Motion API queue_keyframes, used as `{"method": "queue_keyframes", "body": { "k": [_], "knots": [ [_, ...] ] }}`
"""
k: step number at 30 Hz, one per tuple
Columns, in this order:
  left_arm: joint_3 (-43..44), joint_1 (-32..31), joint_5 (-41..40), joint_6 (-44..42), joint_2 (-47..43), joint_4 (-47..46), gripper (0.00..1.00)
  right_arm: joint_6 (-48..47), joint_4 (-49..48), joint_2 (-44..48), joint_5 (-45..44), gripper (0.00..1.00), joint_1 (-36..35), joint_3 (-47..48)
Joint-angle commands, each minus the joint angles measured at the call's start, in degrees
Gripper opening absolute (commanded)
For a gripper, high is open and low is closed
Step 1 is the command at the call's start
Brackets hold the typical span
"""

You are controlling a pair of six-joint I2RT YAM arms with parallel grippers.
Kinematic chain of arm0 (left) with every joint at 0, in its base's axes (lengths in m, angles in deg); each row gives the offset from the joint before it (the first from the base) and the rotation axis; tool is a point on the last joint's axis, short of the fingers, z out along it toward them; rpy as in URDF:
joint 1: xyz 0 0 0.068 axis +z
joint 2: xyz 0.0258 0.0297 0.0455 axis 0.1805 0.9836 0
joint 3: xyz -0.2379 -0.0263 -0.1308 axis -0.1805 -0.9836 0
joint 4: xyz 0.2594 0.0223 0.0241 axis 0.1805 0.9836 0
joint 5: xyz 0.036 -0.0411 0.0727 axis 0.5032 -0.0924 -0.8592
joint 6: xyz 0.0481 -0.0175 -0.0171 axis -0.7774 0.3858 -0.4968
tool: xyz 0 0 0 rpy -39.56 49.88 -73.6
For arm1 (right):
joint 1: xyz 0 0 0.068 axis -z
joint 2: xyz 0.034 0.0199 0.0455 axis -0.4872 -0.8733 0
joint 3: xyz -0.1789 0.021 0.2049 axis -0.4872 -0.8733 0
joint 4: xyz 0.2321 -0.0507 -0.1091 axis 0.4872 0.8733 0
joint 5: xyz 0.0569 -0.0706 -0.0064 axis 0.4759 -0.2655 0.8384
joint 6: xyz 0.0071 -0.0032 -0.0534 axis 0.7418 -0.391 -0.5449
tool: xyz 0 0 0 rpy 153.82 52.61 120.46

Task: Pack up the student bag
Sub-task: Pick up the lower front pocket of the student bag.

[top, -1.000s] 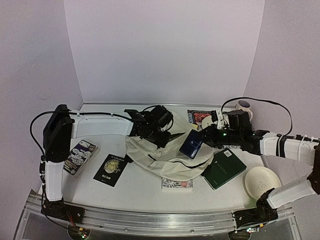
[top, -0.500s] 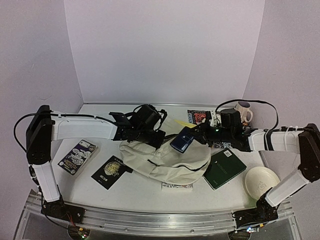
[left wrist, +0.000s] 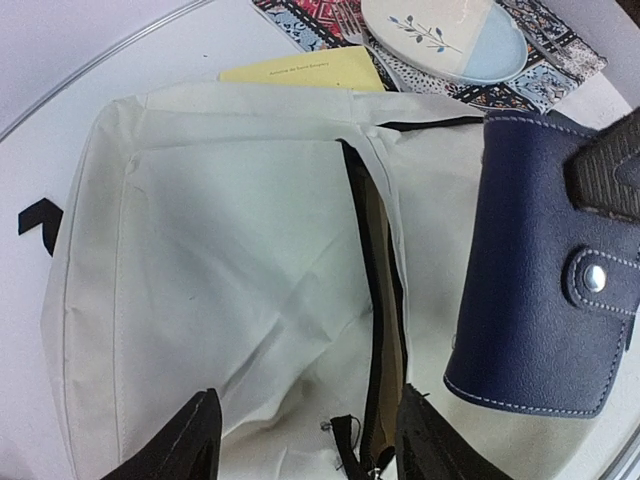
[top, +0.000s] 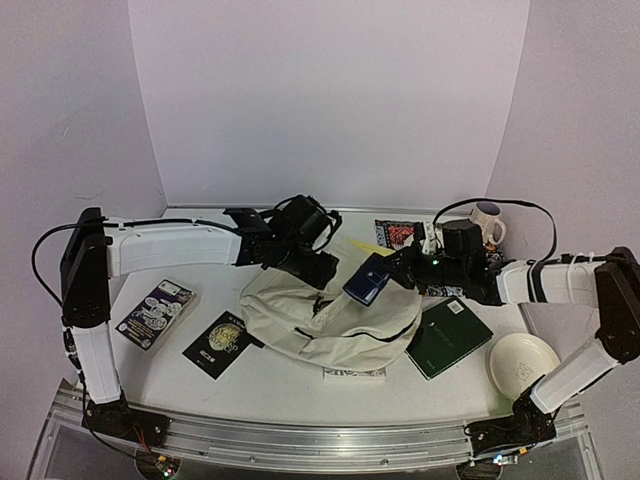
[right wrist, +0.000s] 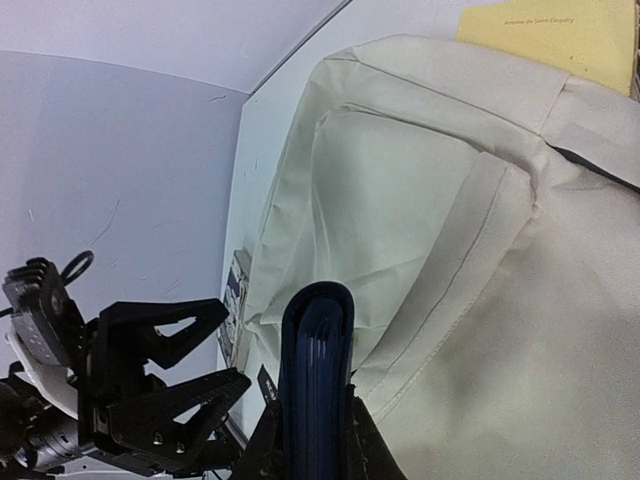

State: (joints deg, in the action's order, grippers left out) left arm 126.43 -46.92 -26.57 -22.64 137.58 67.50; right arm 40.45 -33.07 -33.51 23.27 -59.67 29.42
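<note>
The student bag (top: 330, 318) is a cream fabric backpack lying flat at the table's middle. Its black zipper opening (left wrist: 375, 300) is slightly parted. My left gripper (top: 312, 265) hovers over the bag's back left edge. In the left wrist view (left wrist: 310, 450) it is open, its fingers standing either side of the zipper's end. My right gripper (top: 385, 272) is shut on a navy blue snap wallet (top: 366, 281) and holds it above the bag, beside the opening. The wallet (right wrist: 315, 370) stands edge-on between the fingers in the right wrist view, and also shows in the left wrist view (left wrist: 540, 270).
A yellow booklet (left wrist: 300, 72) and a plate (left wrist: 450, 35) on a patterned mat (top: 395, 233) lie behind the bag. A green notebook (top: 448, 336), a white disc (top: 525, 365) and a mug (top: 488, 222) are on the right. Two books (top: 155, 313) (top: 220, 345) lie left.
</note>
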Motion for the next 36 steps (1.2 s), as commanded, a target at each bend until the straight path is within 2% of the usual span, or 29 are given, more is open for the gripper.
{"method": "queue_keyframes", "body": {
  "k": [1,15,25,29,32,36],
  "knots": [
    [6.69,0.02,-1.22,-3.34,5.02,6.72,0.62,-4.24,1.06,4.54,-2.06,0.0,0.41,-0.94],
    [16.31,-1.5,1.53,-8.32,16.64,13.36,0.75,-6.76,3.8,8.33,-4.61,0.0,1.12,-4.03],
    [19.77,-3.32,-5.07,-9.63,21.31,15.67,0.78,-7.15,4.36,9.06,-4.58,0.0,1.21,-5.17],
    [22.64,-3.32,-11.16,-8.63,25.42,18.61,0.79,-7.43,4.48,9.51,-4.79,0.0,1.24,-5.44],
    [24.7,-3.32,-15.2,-7.76,26.92,20.58,0.76,-7.43,4.54,9.85,-4.98,0.0,1.25,-5.95],
    [24.86,-3.35,-17.19,-6.36,25.58,20.74,0.6,-7.22,4.55,10.62,-4.65,0.0,1.27,-6.69]
  ]
}}
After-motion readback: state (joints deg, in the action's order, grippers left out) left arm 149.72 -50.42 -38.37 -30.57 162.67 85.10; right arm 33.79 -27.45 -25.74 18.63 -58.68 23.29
